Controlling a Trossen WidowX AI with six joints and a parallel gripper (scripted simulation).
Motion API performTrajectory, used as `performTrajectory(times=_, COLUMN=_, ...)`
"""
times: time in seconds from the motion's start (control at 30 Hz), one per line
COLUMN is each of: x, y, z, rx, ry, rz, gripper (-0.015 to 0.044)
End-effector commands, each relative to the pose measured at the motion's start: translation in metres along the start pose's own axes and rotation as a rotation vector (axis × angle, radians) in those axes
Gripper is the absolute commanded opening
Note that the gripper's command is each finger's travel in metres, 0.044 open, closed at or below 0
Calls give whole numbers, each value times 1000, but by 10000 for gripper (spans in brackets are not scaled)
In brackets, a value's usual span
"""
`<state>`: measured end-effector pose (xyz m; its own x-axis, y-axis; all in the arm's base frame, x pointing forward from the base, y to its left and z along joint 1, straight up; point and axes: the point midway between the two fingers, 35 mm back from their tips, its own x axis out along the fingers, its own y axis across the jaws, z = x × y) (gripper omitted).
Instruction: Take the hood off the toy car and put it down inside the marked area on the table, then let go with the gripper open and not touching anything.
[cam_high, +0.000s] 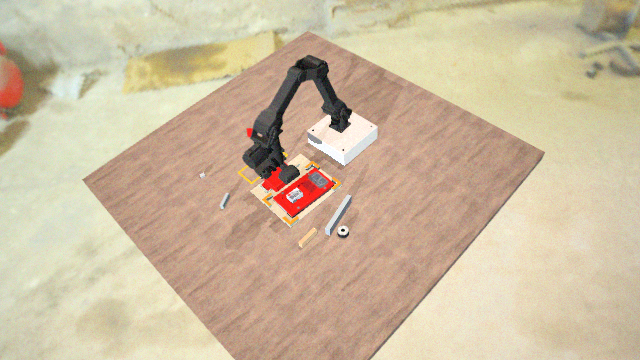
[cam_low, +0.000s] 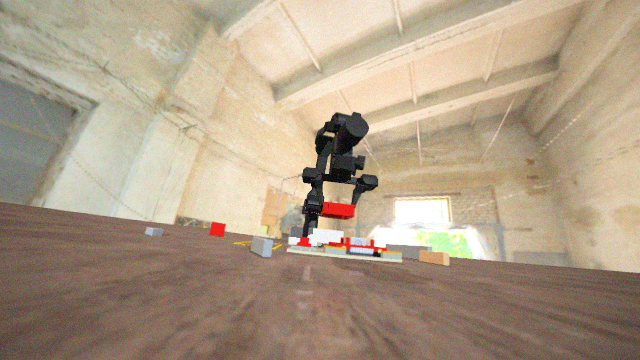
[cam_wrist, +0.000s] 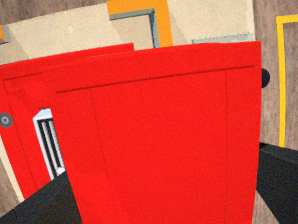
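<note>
The red hood (cam_high: 274, 182) (cam_low: 338, 211) (cam_wrist: 165, 125) is between the fingers of my gripper (cam_low: 338, 204) (cam_wrist: 162, 164), which is shut on it. The exterior view shows the hood raised above the board and the car. The red toy car (cam_high: 311, 188) (cam_wrist: 20, 150) lies on the beige board (cam_high: 300, 159) (cam_low: 345, 256) (cam_wrist: 50, 27), its white engine block (cam_high: 294, 195) uncovered. The marked area, a yellow outline (cam_high: 245, 178) (cam_wrist: 281, 90), lies beside the board. In the wrist view it is right of the hood. The arm hides part of it in the top view.
A long grey bar (cam_high: 338, 215), a tan block (cam_high: 307, 237) (cam_low: 434, 257) and a wheel (cam_high: 343, 231) lie beyond the car. A grey block (cam_high: 224, 201) (cam_low: 261, 246), a small pale block (cam_high: 202, 175) (cam_low: 153, 231) and a red block (cam_high: 249, 132) (cam_low: 217, 229) stand around the marked side.
</note>
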<state>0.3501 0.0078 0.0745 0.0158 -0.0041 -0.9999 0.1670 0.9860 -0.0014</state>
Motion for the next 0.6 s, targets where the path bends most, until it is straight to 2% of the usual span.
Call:
performTrajectory(times=0.0, x=-4, y=-17, z=1, rx=-5, ry=-12, rz=4, gripper=0)
performTrajectory(times=0.57, x=-7, y=-93, z=-4, rx=-5, ry=-16, rz=-2, gripper=0)
